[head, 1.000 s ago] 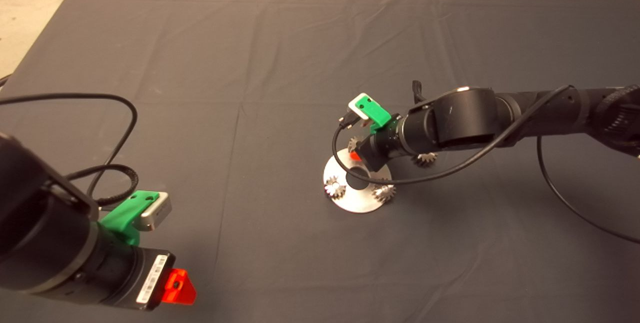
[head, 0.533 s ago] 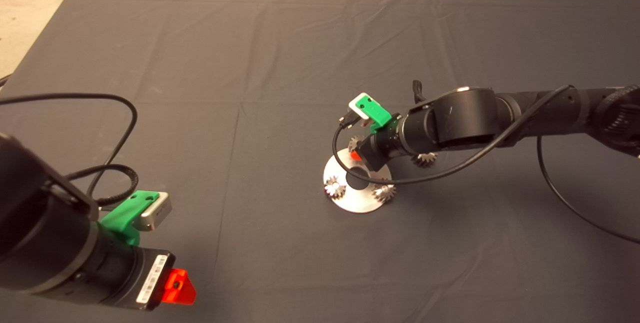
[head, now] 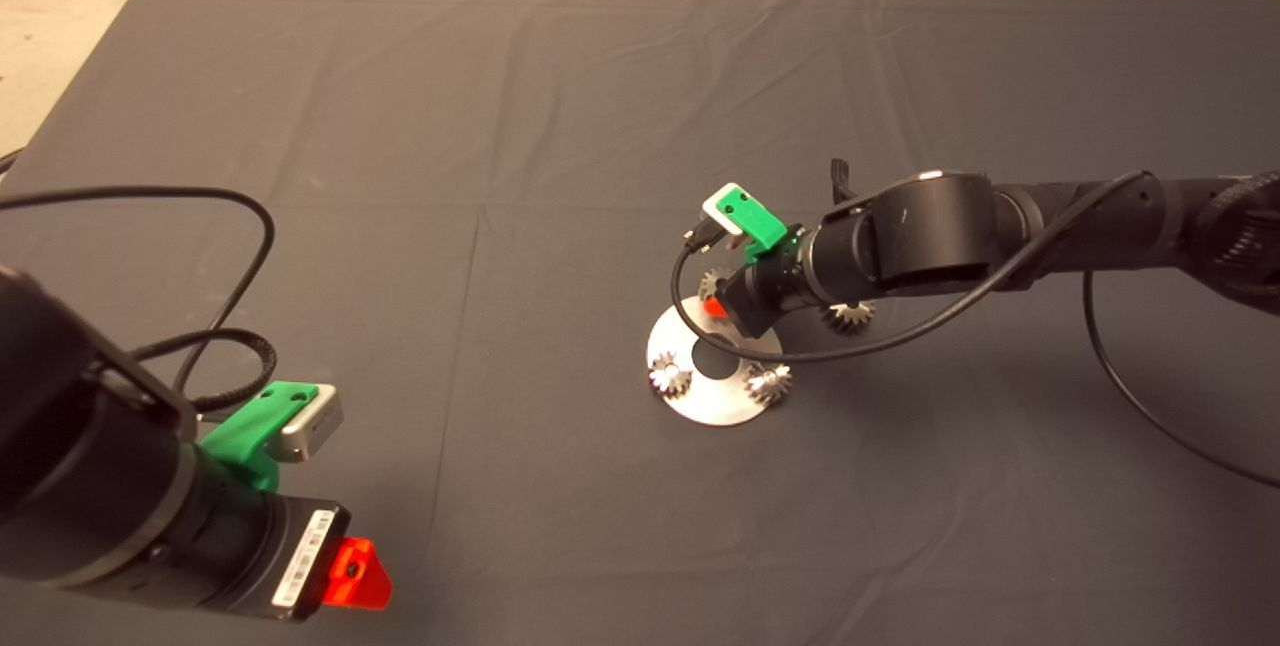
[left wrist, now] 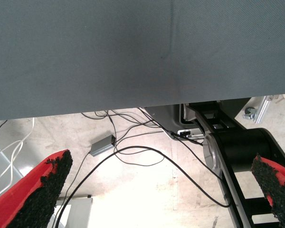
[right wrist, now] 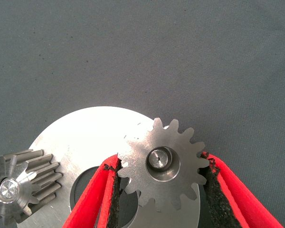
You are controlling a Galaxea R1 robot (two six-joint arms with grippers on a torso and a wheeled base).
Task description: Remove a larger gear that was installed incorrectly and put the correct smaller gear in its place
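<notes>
Right wrist view, right hand (right wrist: 161,190) gripping smaller gear (right wrist: 162,163)

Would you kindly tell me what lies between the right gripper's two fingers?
A steel gear, its teeth touching both pads, above the disc; the right wrist view shows it.

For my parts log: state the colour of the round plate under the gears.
Bright silver metal plate, clearest in the right wrist view.
</notes>
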